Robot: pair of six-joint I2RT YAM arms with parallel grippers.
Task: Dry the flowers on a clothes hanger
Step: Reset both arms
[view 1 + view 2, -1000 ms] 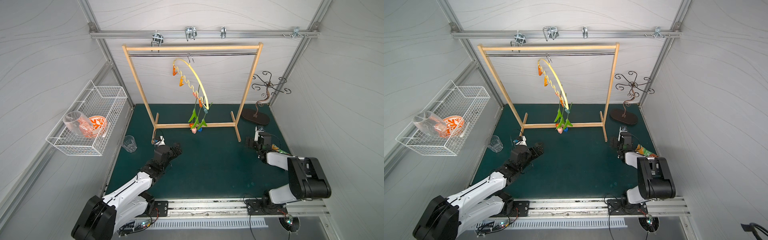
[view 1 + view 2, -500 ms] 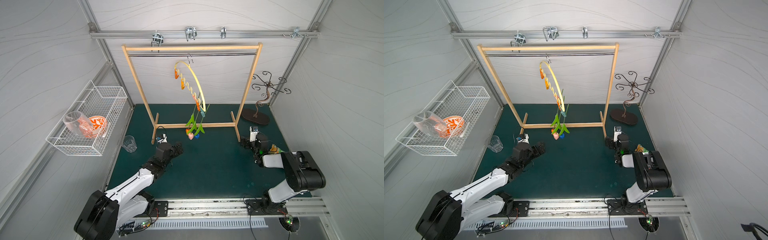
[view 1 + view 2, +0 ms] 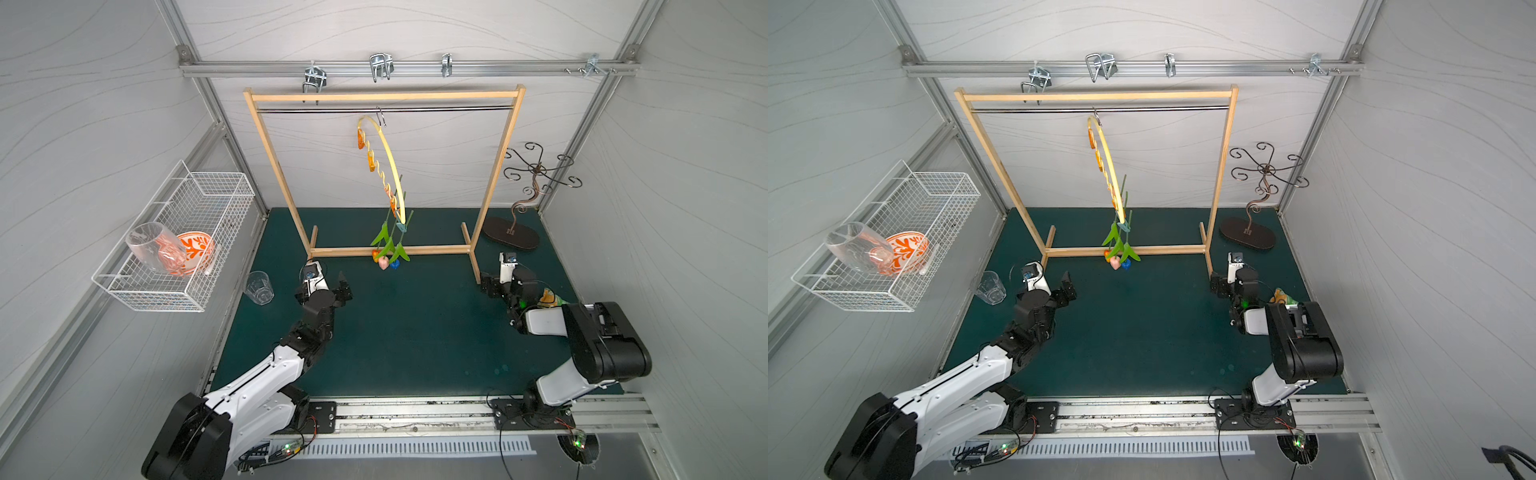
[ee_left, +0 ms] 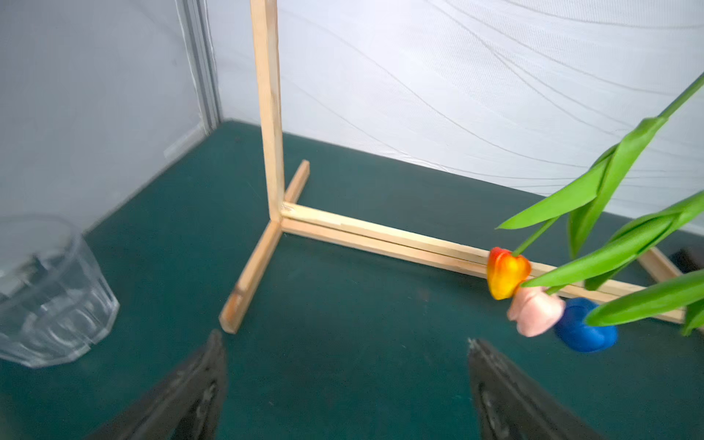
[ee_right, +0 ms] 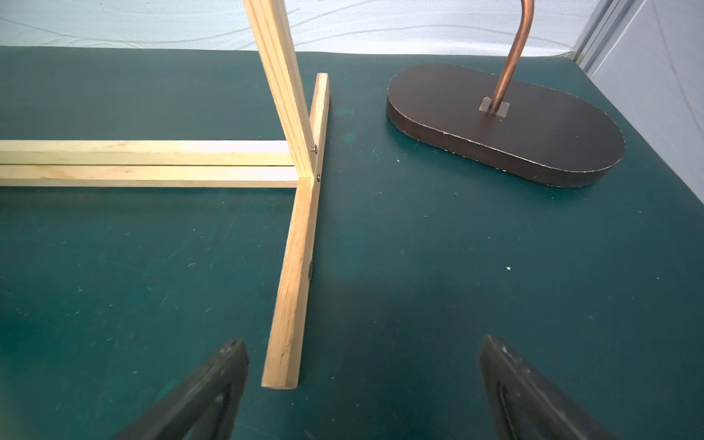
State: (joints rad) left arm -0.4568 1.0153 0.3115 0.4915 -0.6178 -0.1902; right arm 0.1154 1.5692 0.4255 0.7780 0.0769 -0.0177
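Overhead, both top views: hanger (image 3: 395, 172) hooked on the metal rail of the wooden rack (image 3: 382, 98), turned nearly edge-on, its low end sagging toward the mat (image 3: 415, 332).

Flowers (image 3: 388, 249) clipped by their stems at that low end, beside a teal pin (image 3: 401, 227); which pin holds which stem, cannot tell. Heads down, bunched together, in front of the rack's bottom bar. Left wrist view: orange head (image 4: 506, 272), pink (image 4: 537, 316) and blue (image 4: 583, 327) touching or nearly so, leaves splayed above.

Left gripper (image 4: 344, 338): jaws spread wide, nothing between them. Low over the mat, near the rack's left foot, between the glass (image 3: 258, 287) and the flower heads, apart from both.

Right gripper (image 5: 364, 341): jaws spread wide, empty. Low by the rack's right foot; the foot's end lies just inside one finger (image 5: 228, 365). Dark stand base (image 5: 506, 125) beyond it.
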